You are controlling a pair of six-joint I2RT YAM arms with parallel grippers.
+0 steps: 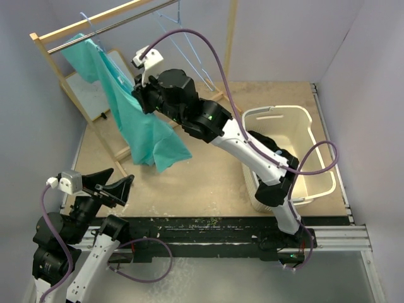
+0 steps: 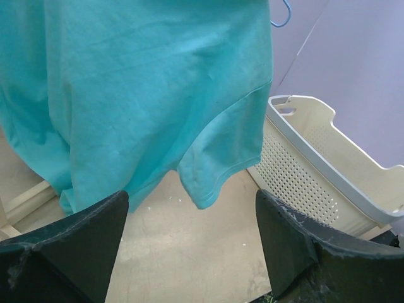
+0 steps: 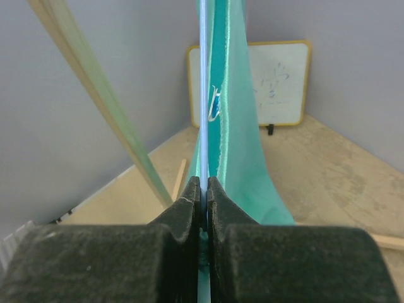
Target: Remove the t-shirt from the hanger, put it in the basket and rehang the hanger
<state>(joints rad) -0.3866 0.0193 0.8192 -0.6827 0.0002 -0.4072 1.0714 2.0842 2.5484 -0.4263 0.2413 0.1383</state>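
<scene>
I've got my right gripper (image 3: 203,189) pinched tight on the pale blue hanger (image 3: 203,95), teal t-shirt (image 1: 136,120) hanging off it at the wooden rack (image 1: 76,28), and my left gripper (image 2: 191,201) is wide open, holding nothing.

Black joints, white link shells on left arm (image 1: 88,268) and right arm (image 1: 243,144) (green LED (image 1: 208,118) on right); purple cables (image 1: 221,69), white wrist cameras (image 1: 149,60), black finger pads (image 2: 76,240).

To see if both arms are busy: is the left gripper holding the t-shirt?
No, the left gripper is open, and the teal t-shirt hangs clear beyond its fingers.
</scene>
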